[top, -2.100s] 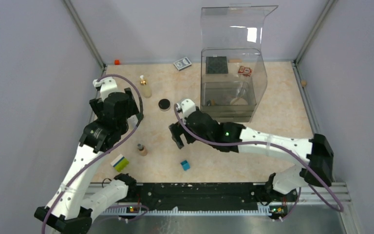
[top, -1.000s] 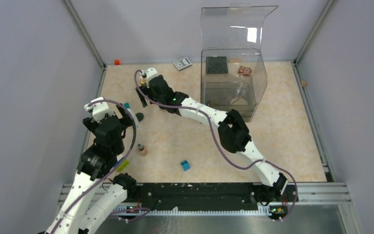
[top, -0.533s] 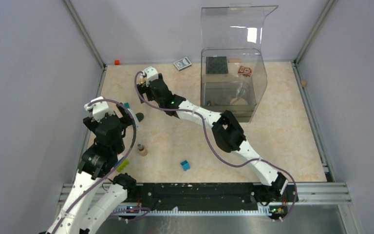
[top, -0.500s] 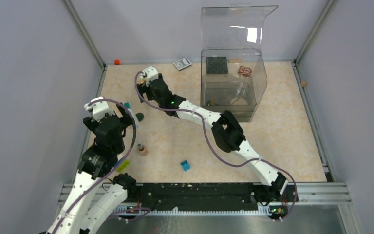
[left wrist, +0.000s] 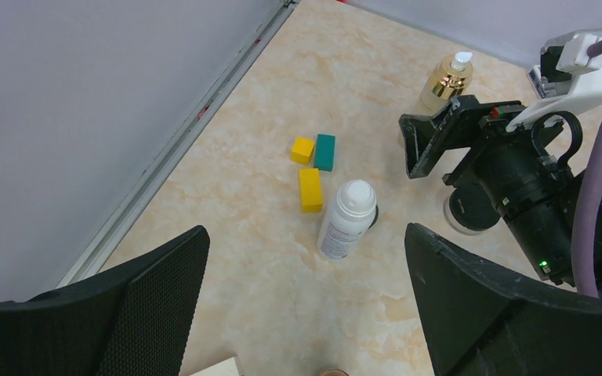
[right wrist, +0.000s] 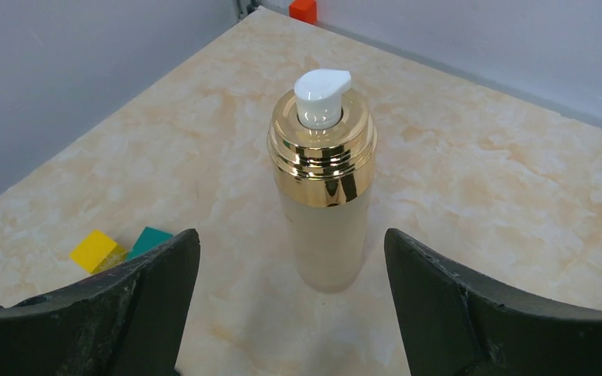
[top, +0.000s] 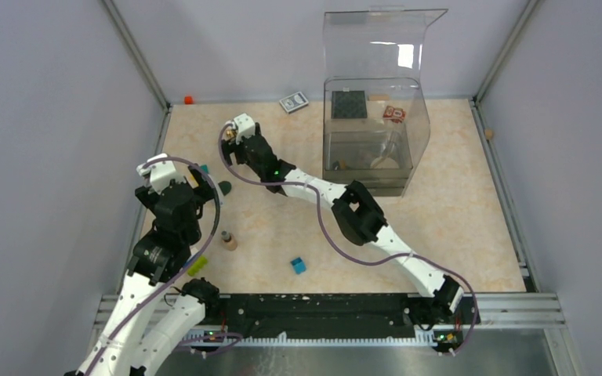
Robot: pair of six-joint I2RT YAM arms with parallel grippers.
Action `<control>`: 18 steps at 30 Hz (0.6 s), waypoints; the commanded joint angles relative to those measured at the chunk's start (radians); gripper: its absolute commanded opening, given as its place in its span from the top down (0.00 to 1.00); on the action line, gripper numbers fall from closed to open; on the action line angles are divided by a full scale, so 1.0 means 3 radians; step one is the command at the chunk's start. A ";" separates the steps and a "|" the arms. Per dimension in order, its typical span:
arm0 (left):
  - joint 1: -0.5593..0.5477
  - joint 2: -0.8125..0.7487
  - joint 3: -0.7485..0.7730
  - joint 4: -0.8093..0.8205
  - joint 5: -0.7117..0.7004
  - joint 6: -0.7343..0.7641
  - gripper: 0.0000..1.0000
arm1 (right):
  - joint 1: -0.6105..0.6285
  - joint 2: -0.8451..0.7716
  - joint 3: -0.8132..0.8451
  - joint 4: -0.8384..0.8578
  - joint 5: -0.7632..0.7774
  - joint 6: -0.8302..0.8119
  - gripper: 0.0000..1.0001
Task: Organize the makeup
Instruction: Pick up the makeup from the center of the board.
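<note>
The gold-capped clear bottle [right wrist: 325, 204] stands upright at the table's far left, between the tips of my open right gripper [right wrist: 290, 235], with a gap on each side. From above, only a glimpse of the bottle [top: 228, 135] shows beside that gripper [top: 232, 146]. My left gripper [left wrist: 304, 235] hangs open and empty above the table; the white bottle [left wrist: 346, 220] stands just ahead of it. The black round compact [left wrist: 468, 210] lies under the right wrist. A tan tube [top: 228, 240] stands nearer the front. The dark square palette [top: 349, 104], the pinkish checkered palette [top: 394, 113] and the beige disc [top: 384, 163] are at the clear box [top: 415, 117].
Yellow blocks [left wrist: 310, 190] and a teal block [left wrist: 325, 152] lie beside the white bottle. A blue cube [top: 298, 265] sits front centre and a yellow-green block [top: 197, 266] lies by the left arm. The grey card box [top: 293, 103] lies by the back wall.
My right gripper has moved across and down to the gold-capped bottle while its elbow swung left. The left arm has stayed where it was.
</note>
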 commanded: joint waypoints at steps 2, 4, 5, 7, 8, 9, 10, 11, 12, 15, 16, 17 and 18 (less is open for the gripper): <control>0.0036 0.0015 -0.0020 0.0161 0.0051 0.0010 0.01 | -0.0054 0.0095 0.0197 0.0395 0.0015 -0.0006 0.15; 0.0046 0.0021 -0.0022 0.0167 0.0069 0.0011 0.01 | -0.0078 0.0117 0.0194 0.0426 -0.0001 0.0058 0.16; 0.0049 0.0022 -0.0022 0.0170 0.0079 0.0012 0.01 | -0.0085 0.0127 0.0194 0.0446 -0.0006 0.0077 0.16; 0.0055 0.0028 -0.0027 0.0173 0.0093 0.0013 0.01 | -0.0097 0.0163 0.0205 0.0501 -0.0024 0.0086 0.16; 0.0062 0.0027 -0.0029 0.0178 0.0098 0.0016 0.01 | -0.0100 0.0183 0.0222 0.0522 -0.0026 0.0084 0.17; 0.0065 0.0025 -0.0026 0.0178 0.0103 0.0017 0.01 | -0.0106 0.0208 0.0250 0.0527 -0.0023 0.0086 0.17; 0.0065 0.0028 -0.0029 0.0182 0.0111 0.0017 0.01 | -0.0112 0.0238 0.0288 0.0531 -0.0026 0.0090 0.17; 0.0066 0.0031 -0.0031 0.0183 0.0116 0.0017 0.01 | -0.0115 0.0272 0.0325 0.0533 -0.0019 0.0096 0.17; 0.0073 0.0033 -0.0032 0.0187 0.0123 0.0017 0.01 | -0.0116 0.0303 0.0360 0.0539 -0.0018 0.0109 0.17; 0.0071 0.0028 -0.0034 0.0188 0.0135 0.0016 0.01 | -0.0118 0.0368 0.0410 0.0624 -0.0031 0.0131 0.18; 0.0075 0.0032 -0.0031 0.0188 0.0134 0.0017 0.01 | -0.0121 0.0396 0.0435 0.0635 -0.0040 0.0136 0.18; 0.0075 0.0029 -0.0035 0.0188 0.0134 0.0017 0.01 | -0.0120 0.0416 0.0477 0.0625 -0.0037 0.0143 0.18; 0.0078 0.0029 -0.0036 0.0188 0.0139 0.0017 0.01 | -0.0121 0.0436 0.0497 0.0623 -0.0036 0.0144 0.18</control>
